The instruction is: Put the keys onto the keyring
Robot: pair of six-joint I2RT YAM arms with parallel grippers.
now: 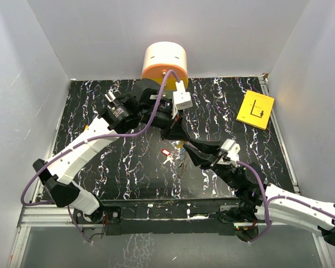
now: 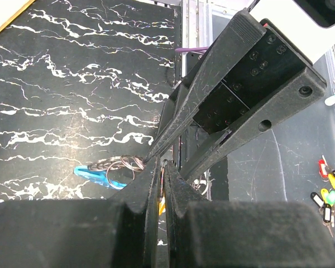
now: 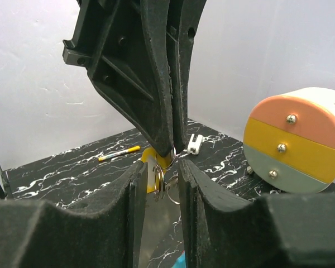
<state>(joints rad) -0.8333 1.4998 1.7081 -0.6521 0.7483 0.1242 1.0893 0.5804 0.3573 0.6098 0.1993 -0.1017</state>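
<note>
Left fingers point(image 3: 156, 100) pinch keyring point(image 2: 123, 163); right fingers point(image 3: 135, 192) parted around it.

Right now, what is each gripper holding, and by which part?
The left gripper is shut on the keyring, pinching its wire loop at the jaw tips. The right gripper stands open around the ring, clamping nothing visible.

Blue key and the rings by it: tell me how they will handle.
The blue key looks small and flat, so probably light and stiff. The metal rings beside it overlap loosely, so the bunch would likely dangle and swing. Thin smooth wire may slip.
</note>
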